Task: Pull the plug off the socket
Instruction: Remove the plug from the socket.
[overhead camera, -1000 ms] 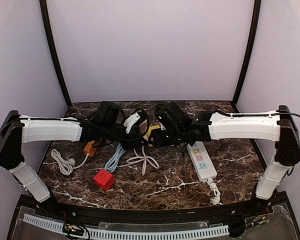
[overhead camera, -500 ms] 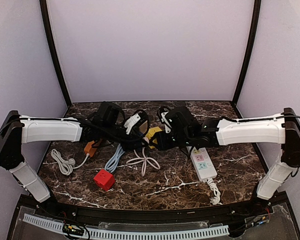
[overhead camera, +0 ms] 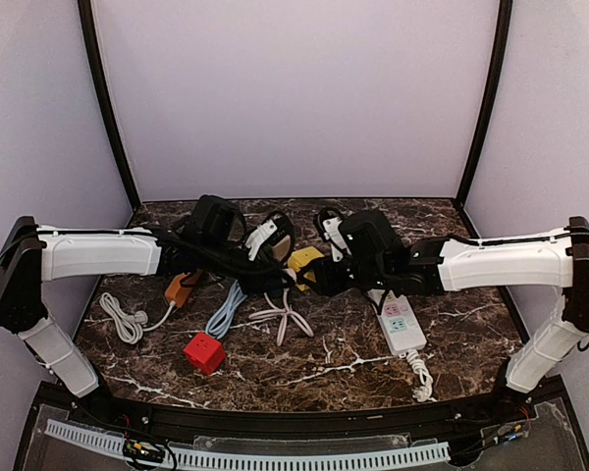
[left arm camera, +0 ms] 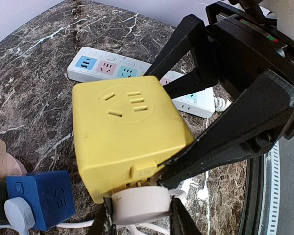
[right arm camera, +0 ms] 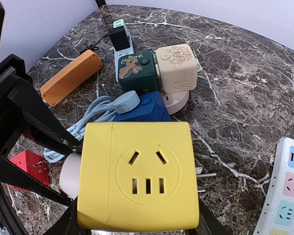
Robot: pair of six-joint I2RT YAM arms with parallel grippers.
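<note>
Your right claw [right arm camera: 137, 223] is squeezing the yellow socket cube [right arm camera: 137, 176], held up over the middle of the surface [overhead camera: 353, 368]. Your left claw [left arm camera: 141, 218] is pinching the white plug [left arm camera: 137, 205], which sits right against the cube.

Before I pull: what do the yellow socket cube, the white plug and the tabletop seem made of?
The yellow socket cube looks like moulded matte plastic: even colour, rounded edges, pressed slots. The white plug looks like smooth plastic with a faint sheen, possibly rubbery. The tabletop has a dark marble look with white veins and seems smooth; it may be printed laminate.
</note>
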